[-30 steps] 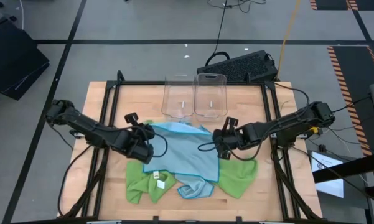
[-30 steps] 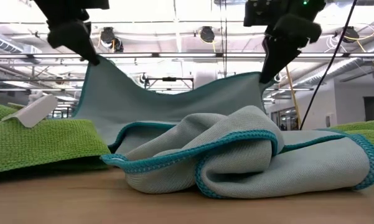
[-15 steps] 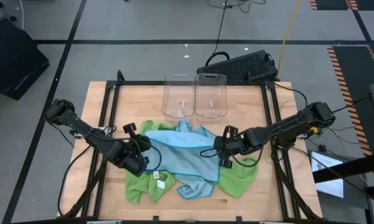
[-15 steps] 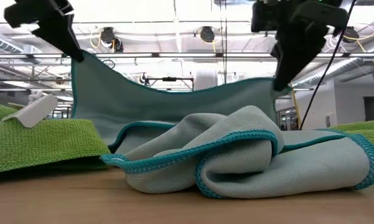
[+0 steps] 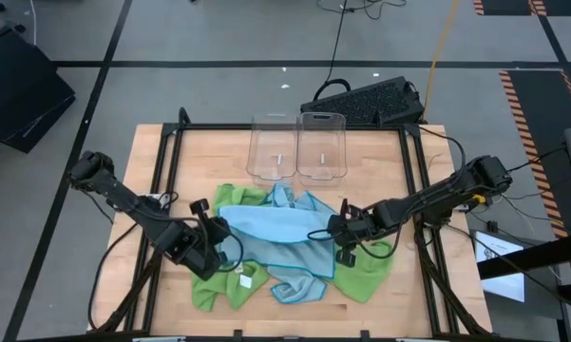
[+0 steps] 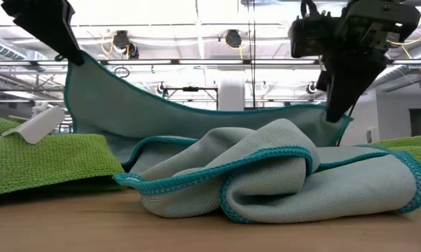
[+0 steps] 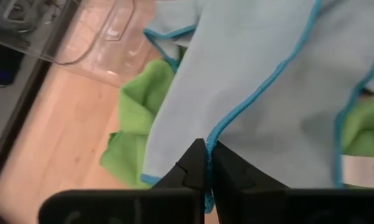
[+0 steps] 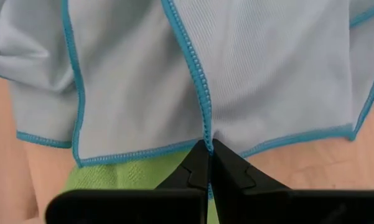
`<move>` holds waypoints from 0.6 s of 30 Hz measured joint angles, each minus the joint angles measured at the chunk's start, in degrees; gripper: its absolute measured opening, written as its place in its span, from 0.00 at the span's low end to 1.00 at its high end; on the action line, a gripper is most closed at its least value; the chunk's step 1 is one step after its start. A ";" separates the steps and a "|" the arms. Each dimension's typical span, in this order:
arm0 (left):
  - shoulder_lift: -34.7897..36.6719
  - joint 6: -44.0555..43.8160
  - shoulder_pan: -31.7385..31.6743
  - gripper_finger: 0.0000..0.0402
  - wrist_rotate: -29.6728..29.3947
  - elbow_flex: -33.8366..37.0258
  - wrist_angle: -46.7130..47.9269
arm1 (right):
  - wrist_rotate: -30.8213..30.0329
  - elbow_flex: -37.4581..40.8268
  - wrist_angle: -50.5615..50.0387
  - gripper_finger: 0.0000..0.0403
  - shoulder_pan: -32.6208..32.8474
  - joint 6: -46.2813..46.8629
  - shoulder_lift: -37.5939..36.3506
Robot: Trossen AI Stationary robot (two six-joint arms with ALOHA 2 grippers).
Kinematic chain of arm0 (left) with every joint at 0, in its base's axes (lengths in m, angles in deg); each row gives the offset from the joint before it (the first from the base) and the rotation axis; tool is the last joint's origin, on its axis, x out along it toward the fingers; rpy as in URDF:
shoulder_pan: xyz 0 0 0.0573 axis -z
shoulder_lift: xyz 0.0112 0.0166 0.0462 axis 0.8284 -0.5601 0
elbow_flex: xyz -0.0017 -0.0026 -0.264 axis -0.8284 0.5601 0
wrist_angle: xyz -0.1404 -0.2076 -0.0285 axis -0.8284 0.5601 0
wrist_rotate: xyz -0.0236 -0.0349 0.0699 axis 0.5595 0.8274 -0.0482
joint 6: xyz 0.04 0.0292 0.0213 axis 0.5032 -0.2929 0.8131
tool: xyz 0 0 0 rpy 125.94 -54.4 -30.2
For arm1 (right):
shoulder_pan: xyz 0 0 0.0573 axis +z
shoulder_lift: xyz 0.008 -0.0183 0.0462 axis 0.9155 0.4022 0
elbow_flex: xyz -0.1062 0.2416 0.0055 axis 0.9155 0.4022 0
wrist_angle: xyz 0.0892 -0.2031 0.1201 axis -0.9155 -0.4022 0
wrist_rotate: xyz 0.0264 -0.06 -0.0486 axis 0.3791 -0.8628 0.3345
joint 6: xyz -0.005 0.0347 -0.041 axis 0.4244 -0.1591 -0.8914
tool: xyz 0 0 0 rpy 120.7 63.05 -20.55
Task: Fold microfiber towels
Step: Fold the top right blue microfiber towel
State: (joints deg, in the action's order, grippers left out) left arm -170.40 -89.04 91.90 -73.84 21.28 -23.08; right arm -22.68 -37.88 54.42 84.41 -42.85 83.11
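While light blue towel (image 5: 271, 228) sags between, my left gripper (image 5: 212, 249) at eight o'clock, right gripper (image 5: 341, 236) at four, both clenched on its corners.

Two clear bins (image 5: 297, 145) block the table's far side; bare wood (image 5: 161, 171) flanks the towel pile (image 5: 290, 252)

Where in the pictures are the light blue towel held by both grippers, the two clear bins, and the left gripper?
light blue towel (image 5: 266, 226): high view, on its raised folded middle.
clear bins (image 5: 298, 145): high view, where the two bins' walls meet.
left gripper (image 7: 207, 163): left wrist view, between its fingertips, shut on the towel's edge.
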 joint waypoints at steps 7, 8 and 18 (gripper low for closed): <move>-0.02 -0.87 0.59 0.05 0.37 0.13 -0.92 | 4.07 1.79 6.83 0.00 0.37 2.53 0.00; -0.01 -0.97 0.59 0.05 0.37 0.52 -1.19 | 4.76 2.07 7.60 0.00 0.54 2.82 0.00; -0.07 -3.50 0.57 0.02 2.42 6.20 -2.83 | 5.55 3.57 10.58 0.00 3.63 7.86 0.00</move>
State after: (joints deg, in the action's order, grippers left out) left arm -170.47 -92.54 92.47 -71.42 27.48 -25.90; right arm -17.13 -34.30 65.01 88.04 -35.00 83.11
